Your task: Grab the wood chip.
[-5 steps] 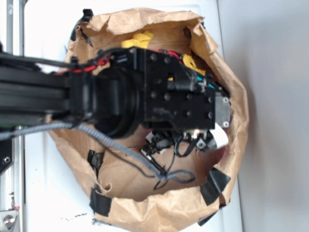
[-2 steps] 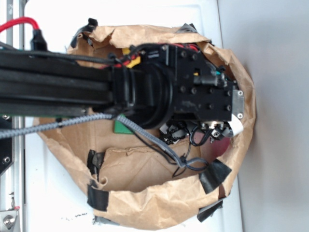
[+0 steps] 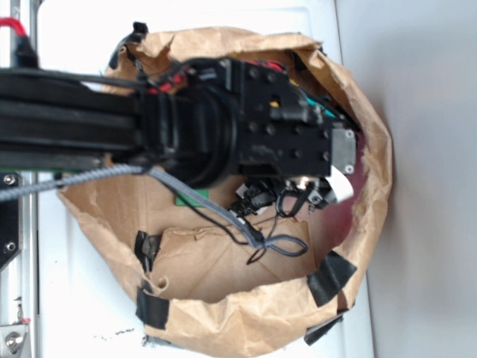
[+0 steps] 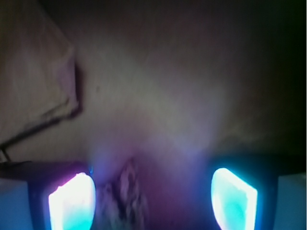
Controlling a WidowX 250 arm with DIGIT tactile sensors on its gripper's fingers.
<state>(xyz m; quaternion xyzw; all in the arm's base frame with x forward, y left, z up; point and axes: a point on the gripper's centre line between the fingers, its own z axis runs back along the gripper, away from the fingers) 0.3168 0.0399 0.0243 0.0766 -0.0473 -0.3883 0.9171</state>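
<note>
In the wrist view my gripper [image 4: 152, 201] is open, its two glowing fingertips [image 4: 72, 201] far apart at the bottom of the frame. A dark, streaky, ragged wood chip [image 4: 125, 199] lies between them, close to the left fingertip and apart from the right one. It rests on the brown paper floor [image 4: 158, 96]. In the exterior view the black wrist and gripper [image 3: 328, 186] hang low inside the paper bag [image 3: 223, 306], at its right side, and hide the wood chip.
The bag's crumpled walls [image 3: 373, 179] rise around the gripper, held by black tape patches [image 3: 329, 274]. A corner of the green block [image 3: 190, 198] shows under the arm. A grey cable [image 3: 223, 216] loops over the bag floor. A paper fold [image 4: 38, 91] stands at the wrist view's left.
The arm has pulled back slightly to the left from where it was 0.4 s ago. The yellow cloth seen at the back of the bag a second ago is now hidden behind the arm.
</note>
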